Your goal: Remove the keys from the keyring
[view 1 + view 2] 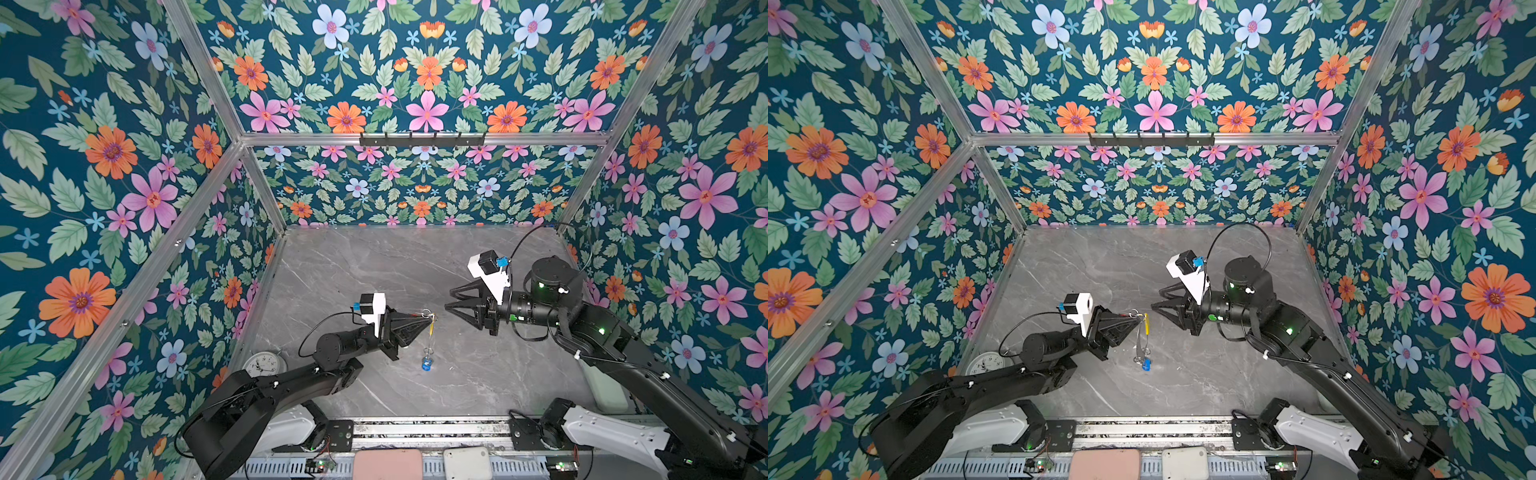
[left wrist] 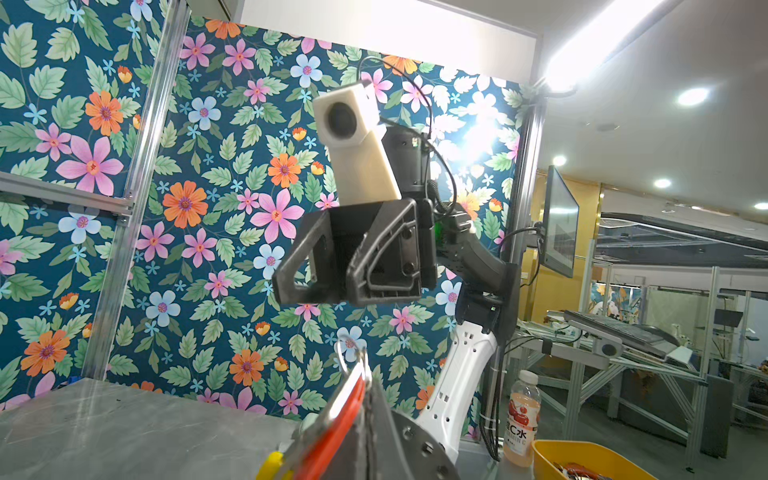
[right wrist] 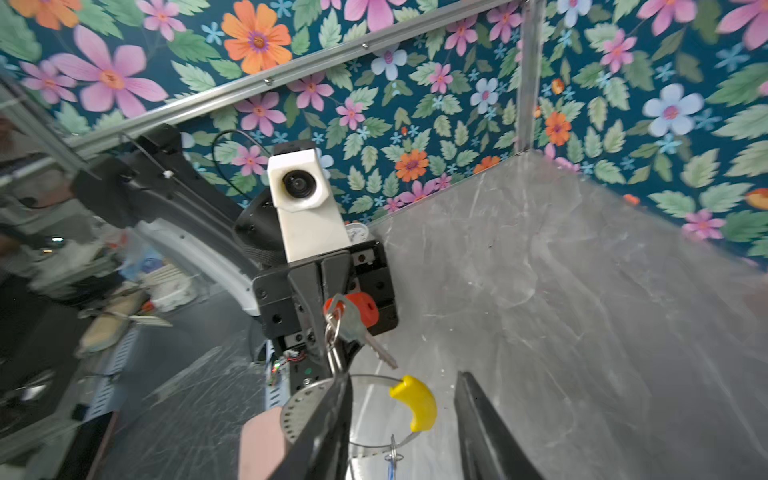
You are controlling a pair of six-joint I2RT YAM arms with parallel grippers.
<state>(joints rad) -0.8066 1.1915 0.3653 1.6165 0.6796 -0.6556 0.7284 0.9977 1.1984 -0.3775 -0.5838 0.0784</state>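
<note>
Over marble tabletop (image 1: 374, 270), left pincer (image 1: 427, 317) half-hides the red-tagged key (image 3: 358, 321).

a grey, marble-look table (image 1: 415, 266) with pale veins fills the floor of the booth, and both top views (image 1: 1100, 257) show it running back to the flowered walls. a round clock (image 1: 266, 363) with a white face lies on it at the near left corner, close to the side wall, partly tucked behind the arm there (image 1: 986, 363). at the near right corner sits a pale, rounded thing (image 1: 609, 388), mostly hidden, so i can't say what it is. the table's surface is glossy and catches the light.
</note>
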